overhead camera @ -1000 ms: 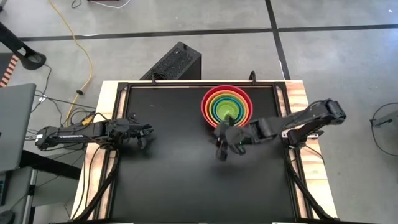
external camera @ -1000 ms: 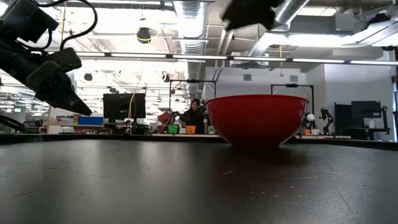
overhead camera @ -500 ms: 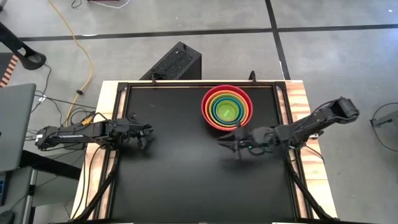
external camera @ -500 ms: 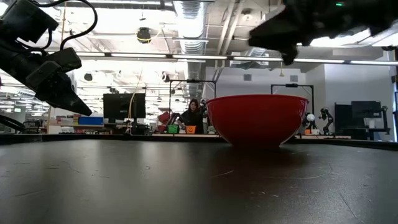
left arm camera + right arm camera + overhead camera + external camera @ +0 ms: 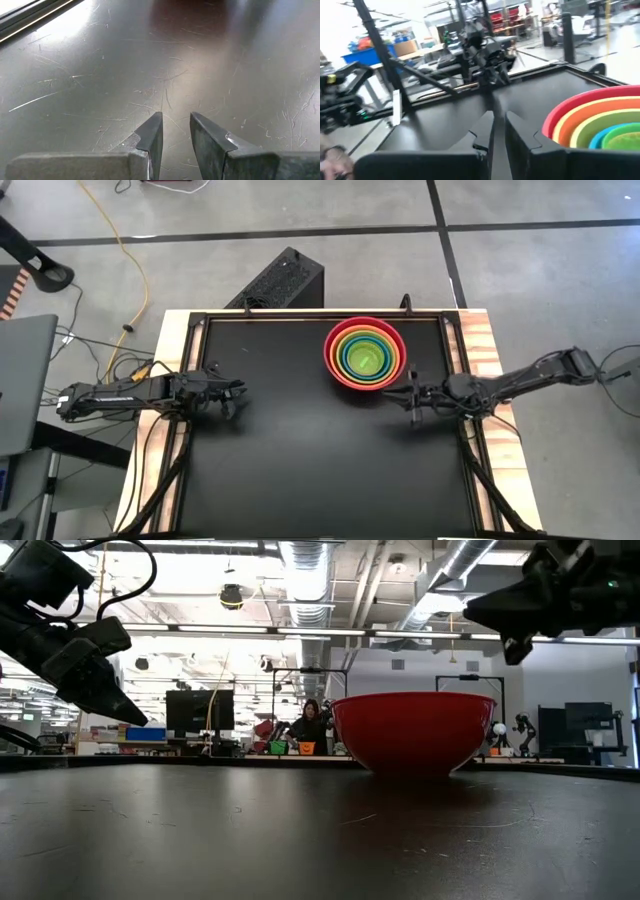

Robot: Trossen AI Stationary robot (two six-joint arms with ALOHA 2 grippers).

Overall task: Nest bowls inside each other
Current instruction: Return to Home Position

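Observation:
The bowls (image 5: pixel 365 355) stand nested near the table's far edge, right of the middle: red outermost, then orange, yellow-green, blue and a green one in the centre. The red bowl (image 5: pixel 415 730) rests on its base, and its rims show in the right wrist view (image 5: pixel 590 125). My right gripper (image 5: pixel 412 402) hangs level near the stack's near right side, clear of it, fingers almost together and empty (image 5: pixel 499 125). My left gripper (image 5: pixel 235 395) waits at the table's left side, above the black top, with a small gap between its fingertips (image 5: pixel 175 130).
Wooden rails (image 5: pixel 480 350) run along both sides of the black table. A black box (image 5: pixel 285 280) sits on the floor beyond the far edge, and a laptop (image 5: pixel 20 380) stands off to the left. A person (image 5: pixel 315 720) sits far back in the room.
My right gripper has drawn back from beside the stack's near edge toward the table's right edge and sunk lower, tipping from pointing downward to level. The stack of bowls has not moved.

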